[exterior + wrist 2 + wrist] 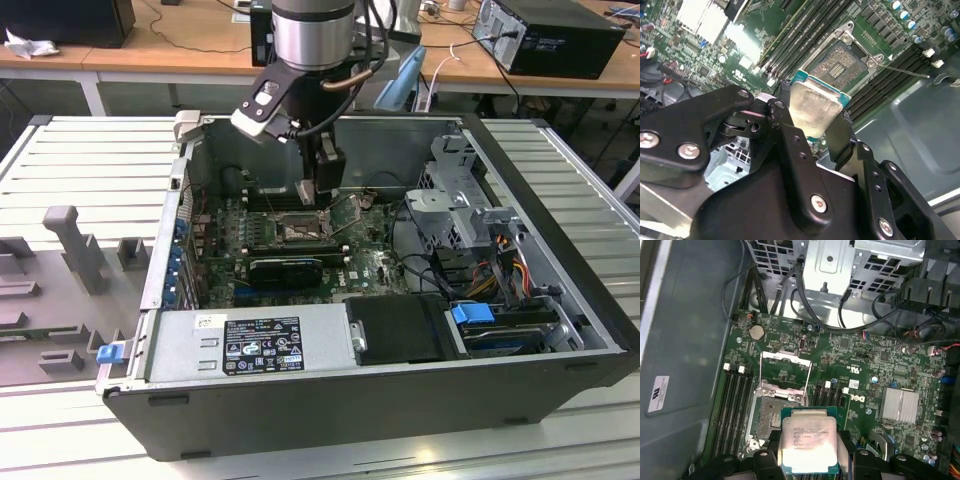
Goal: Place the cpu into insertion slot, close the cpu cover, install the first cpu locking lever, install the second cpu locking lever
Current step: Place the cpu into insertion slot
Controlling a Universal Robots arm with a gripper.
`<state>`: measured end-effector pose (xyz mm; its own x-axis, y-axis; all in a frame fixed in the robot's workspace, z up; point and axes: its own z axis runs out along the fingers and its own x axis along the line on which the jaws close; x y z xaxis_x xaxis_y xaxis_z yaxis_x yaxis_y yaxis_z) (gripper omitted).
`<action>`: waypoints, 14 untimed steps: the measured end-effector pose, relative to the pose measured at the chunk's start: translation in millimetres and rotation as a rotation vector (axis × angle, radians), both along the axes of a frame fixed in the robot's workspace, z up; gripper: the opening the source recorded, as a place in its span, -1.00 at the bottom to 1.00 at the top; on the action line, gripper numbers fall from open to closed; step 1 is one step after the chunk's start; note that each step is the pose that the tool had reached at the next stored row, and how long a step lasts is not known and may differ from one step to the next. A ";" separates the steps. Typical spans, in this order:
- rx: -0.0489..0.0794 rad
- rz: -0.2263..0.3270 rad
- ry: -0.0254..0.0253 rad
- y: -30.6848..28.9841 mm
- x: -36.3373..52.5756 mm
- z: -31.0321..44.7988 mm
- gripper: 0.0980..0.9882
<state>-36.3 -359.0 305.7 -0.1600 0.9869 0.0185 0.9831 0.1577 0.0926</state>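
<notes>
**Gripper and cpu over the open socket.** The gripper (pixel 814 111) is closed to the width of the cpu (pixel 812 102). The chip's opposite edges are clamped between the two black fingers (pixel 787 125). Its pale metal face is turned toward both wrist cameras, with a narrow green rim around it.

In the first wrist view the gripper (pixel 809 447) and the cpu (pixel 810 437) sit just beside the insertion slot (pixel 772 415). The chip overlaps one corner of the slot and is not seated in it. In the exterior view the gripper (pixel 318 195) hangs above the board, close to the insertion slot (pixel 300 229) but apart from it.

The slot (pixel 846 62) lies open with its contact field bare. The cpu cover (pixel 785 356) is swung back from the slot edge farthest from the chip, and green board shows through its window. A thin locking lever (pixel 905 70) juts free beside the socket.

Rows of long black memory slots (pixel 735 402) flank the socket on two sides, close to its metal rim. Farther out on the board stands a finned heat sink (pixel 898 405). A drive cage (pixel 455 195) trailing cables (pixel 805 295) and a power supply (pixel 250 345) take up the margins of the computer case (pixel 560 230).

The case walls ring the board. The upward-facing side is open, and the arm (pixel 312 35) descends through it with free space around the gripper.
</notes>
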 end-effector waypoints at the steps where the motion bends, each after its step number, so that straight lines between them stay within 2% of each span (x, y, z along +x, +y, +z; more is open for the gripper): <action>1: 0.000 -0.014 0.0000 0.3 -0.2 -3.4 -0.03; 14: -0.001 -0.176 0.0004 1.1 -0.7 -32.0 -0.03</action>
<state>-37.0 -357.9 273.8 0.0155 0.9997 0.0178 0.9956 -0.0171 0.0922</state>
